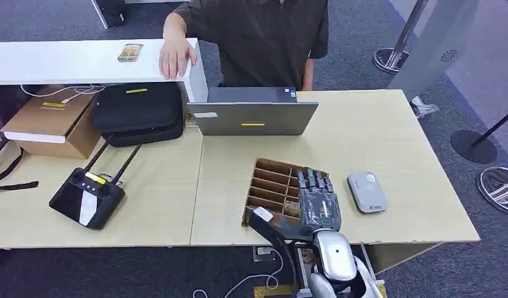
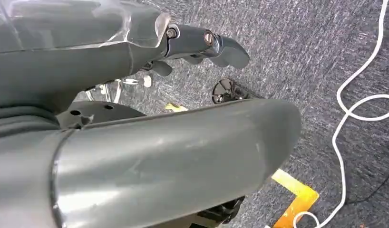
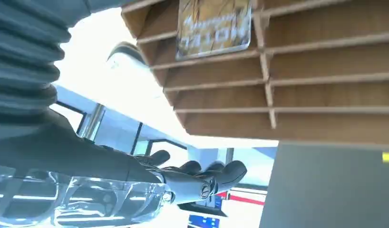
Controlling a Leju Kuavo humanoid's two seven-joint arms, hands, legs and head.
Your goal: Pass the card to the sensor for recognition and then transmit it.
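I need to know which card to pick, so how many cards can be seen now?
2. One card lies on the white counter; another card sits in the wooden rack. The right hand may hide more.

Little can be read. In the right wrist view a card lying in a slot of the wooden organizer carries pale lettering, shown turned over and too blurred to spell out. In the head view the grey sensor on the worktop bears small dark marks too tiny to read, and the laptop has a blank yellow strip and small illegible stickers.
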